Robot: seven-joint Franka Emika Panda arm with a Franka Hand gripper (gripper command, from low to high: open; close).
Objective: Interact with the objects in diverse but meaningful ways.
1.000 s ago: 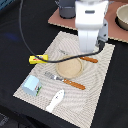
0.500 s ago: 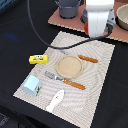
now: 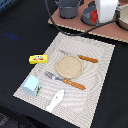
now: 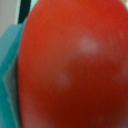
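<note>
A red tomato [image 4: 70, 65] fills the wrist view from very close, with a teal surface [image 4: 9, 75] beside it. In the exterior view the tomato [image 3: 88, 16] is in the air at the back, next to a dark grey pan [image 3: 68, 8]. My white hand [image 3: 107, 10] holds the tomato; its fingers show in neither view. On the striped mat [image 3: 97, 85] lie a flat yellow packet [image 3: 38, 59], a light-blue boxy cup [image 3: 32, 85] and a white flat utensil [image 3: 55, 100].
A tan round plate [image 3: 68, 66] sits mid-mat between an orange-handled knife [image 3: 82, 58] and fork [image 3: 67, 81]. A wooden board [image 3: 102, 31] runs along the back, with a beige bowl [image 3: 123, 18] at the exterior view's right. A black cable [image 3: 60, 26] arcs over the back.
My hand has moved away from over the mat, toward the back and the exterior view's right, carrying the tomato along. The items on the mat have not moved.
</note>
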